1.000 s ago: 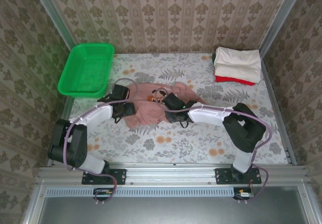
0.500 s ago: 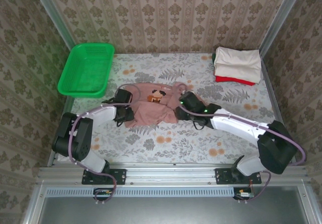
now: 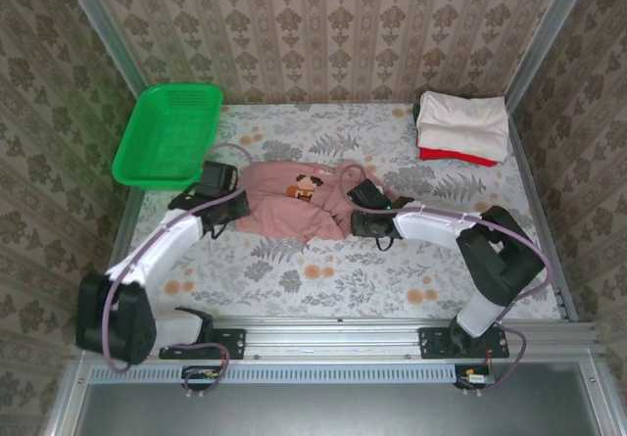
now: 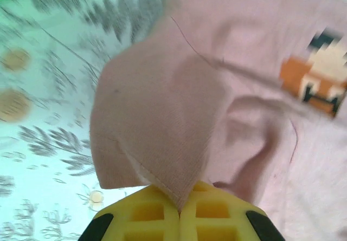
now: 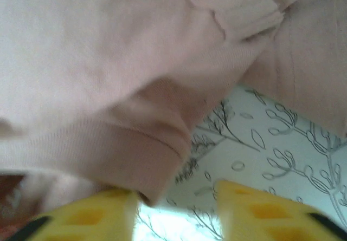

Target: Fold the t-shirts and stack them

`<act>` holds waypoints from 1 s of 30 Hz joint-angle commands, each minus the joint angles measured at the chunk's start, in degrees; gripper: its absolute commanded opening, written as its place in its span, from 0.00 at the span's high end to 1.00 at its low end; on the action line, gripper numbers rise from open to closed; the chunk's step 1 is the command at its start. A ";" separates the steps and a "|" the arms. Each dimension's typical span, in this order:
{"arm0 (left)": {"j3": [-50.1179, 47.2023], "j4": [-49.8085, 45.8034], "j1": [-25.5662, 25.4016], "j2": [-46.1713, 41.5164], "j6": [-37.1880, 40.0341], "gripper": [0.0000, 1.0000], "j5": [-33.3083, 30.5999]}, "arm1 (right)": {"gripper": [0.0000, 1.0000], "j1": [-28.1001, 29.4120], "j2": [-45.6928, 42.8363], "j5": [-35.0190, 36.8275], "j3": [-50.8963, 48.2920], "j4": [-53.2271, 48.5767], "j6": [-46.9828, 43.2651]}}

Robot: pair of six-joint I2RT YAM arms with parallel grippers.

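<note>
Across the middle of the flower-patterned table (image 3: 323,279) lies the dusty-pink t-shirt (image 3: 279,211), the biggest piece of work left. It is rumpled and unfolded, print side up, with its pixel-figure print (image 3: 304,185) showing near the far edge.

At the far right corner sits the finished part: a cream folded shirt (image 3: 462,122) resting on a red folded shirt (image 3: 453,156), so 2 shirts look done and stacked. The green mesh basket (image 3: 181,88) stands at the far left corner with nothing in it. By my reading the task is well past halfway: 1 shirt needs spreading, folding and carrying to the stack.

The pink shirt's long axis runs left to right across the table, between the 2 arms. Which way its neck points I cannot tell, since the cloth is bunched.

At the shirt's left end, the left gripper (image 4: 179,211) has its yellow fingers pressed together on a hemmed corner of the pink cloth. At the right end, the right gripper (image 5: 176,197) has its fingers apart, bare tablecloth in the gap and a hemmed edge draped over 1 finger, not pinched.
</note>
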 commanded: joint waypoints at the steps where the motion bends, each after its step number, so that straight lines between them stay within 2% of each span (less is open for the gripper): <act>1: 2.68 -6.28 3.48 -6.18 1.45 1.00 -1.92 | 0.72 -0.55 1.36 1.96 3.62 0.03 -0.38; 4: 3.41 -7.78 6.94 -8.22 2.44 1.00 -3.64 | 0.87 -0.34 -1.58 1.79 3.65 -0.55 -0.64; 6: 4.63 -10.19 8.66 -6.57 3.16 0.72 -5.49 | 0.92 0.70 -4.80 -0.07 2.14 0.73 -0.93; 8: 5.55 -12.05 9.30 -5.06 3.56 0.65 -6.98 | 0.96 3.06 -7.43 -2.10 0.82 1.94 -0.70; 13: 4.64 -11.37 9.21 -6.93 3.86 0.35 -7.71 | 0.99 13.62 -7.33 -3.86 2.43 -0.15 -0.77; 15: 4.91 -11.59 8.27 -8.00 4.39 0.33 -8.03 | 0.97 14.18 -8.01 -3.28 2.16 -1.74 -0.07; 16: 4.85 -11.18 6.77 -8.37 4.82 0.32 -8.01 | 0.92 14.02 -9.25 -1.87 1.18 -2.06 0.37; 18: 3.98 -9.50 1.70 -8.31 5.11 0.32 -8.50 | 0.75 12.60 -12.28 -1.83 -0.74 -2.15 0.60; 20: 2.41 -6.18 -5.50 -7.01 5.63 0.32 -8.29 | 0.69 10.20 -15.97 -2.96 -3.17 -1.73 0.92; 22: 1.01 -2.87 -12.87 -4.50 4.97 0.32 -7.75 | 0.58 6.90 -21.66 -4.40 -6.12 -0.84 1.02; 26: 1.68 5.81 -22.79 3.71 4.28 0.31 -6.70 | 0.55 -1.85 -28.20 -3.36 -9.45 -3.16 1.04; 30: 12.28 4.69 -32.54 17.19 6.36 0.29 -12.76 | 0.55 -11.54 -30.63 -3.59 -10.65 -6.37 0.51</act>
